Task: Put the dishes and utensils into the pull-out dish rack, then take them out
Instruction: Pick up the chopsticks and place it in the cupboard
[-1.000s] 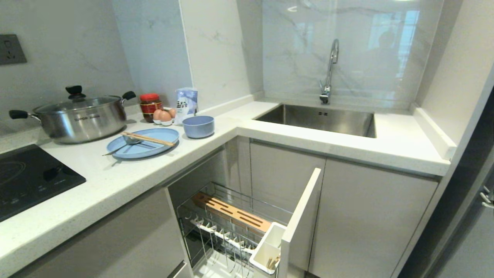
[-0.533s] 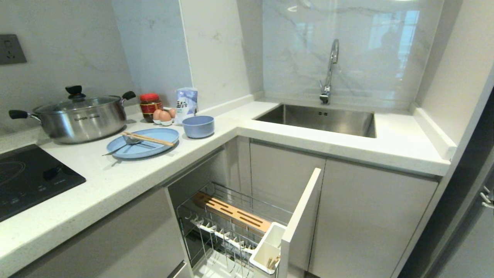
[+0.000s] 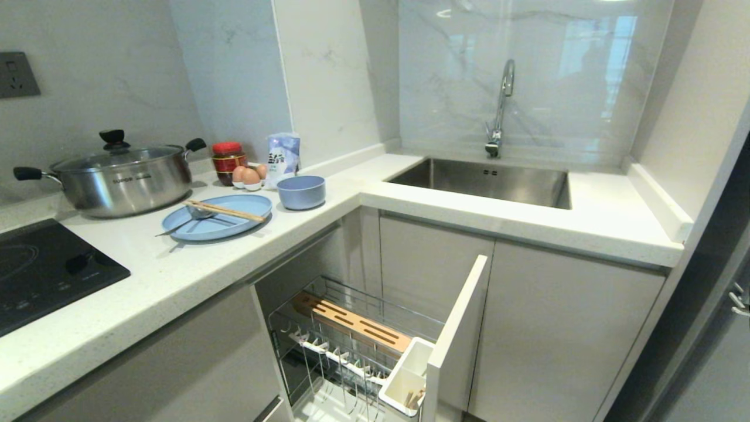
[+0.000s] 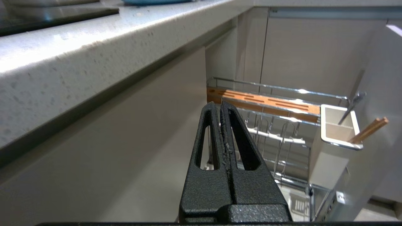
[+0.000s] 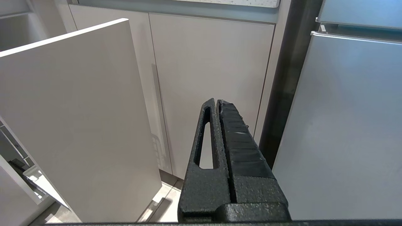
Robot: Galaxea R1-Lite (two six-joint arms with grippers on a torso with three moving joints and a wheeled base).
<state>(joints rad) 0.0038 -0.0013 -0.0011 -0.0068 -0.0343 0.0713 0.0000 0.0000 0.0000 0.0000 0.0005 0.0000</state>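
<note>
pale blue plate [image 3: 218, 217] with chopsticks [image 3: 225, 210] and spoon [image 3: 186, 221] sits on the counter beside the bowl [image 3: 301, 191], so the left gripper [image 4: 220, 105], fingers pressed together below the counter edge, should rise clear and open before reaching.

Divided plate [image 3: 220, 218]: pale matte blue.
Round bowl [image 3: 300, 192]: same pale blue.
Chopsticks [image 3: 224, 210]: light brown wood.
Spoon [image 3: 188, 218]: silver metal.
Dish rack [image 3: 351, 346]: chrome wire; slotted strip [image 4: 267, 104] orange-brown; caddy [image 4: 337, 138] white; front panel [image 5: 75, 125] grey-white.
Pot [image 3: 120, 179]: steel, black handles.
Jar [image 3: 228, 161]: dark red, red lid, possibly labelled.
Eggs [image 3: 249, 176]: brown.
Countertop [image 3: 152, 281]: white, finely speckled.
Backsplash [image 3: 527, 70]: grey-veined marble.
Cooktop [image 3: 41, 275]: black.
Grippers, left [image 4: 220, 105] and right [image 5: 216, 102]: black, grainy.
</note>
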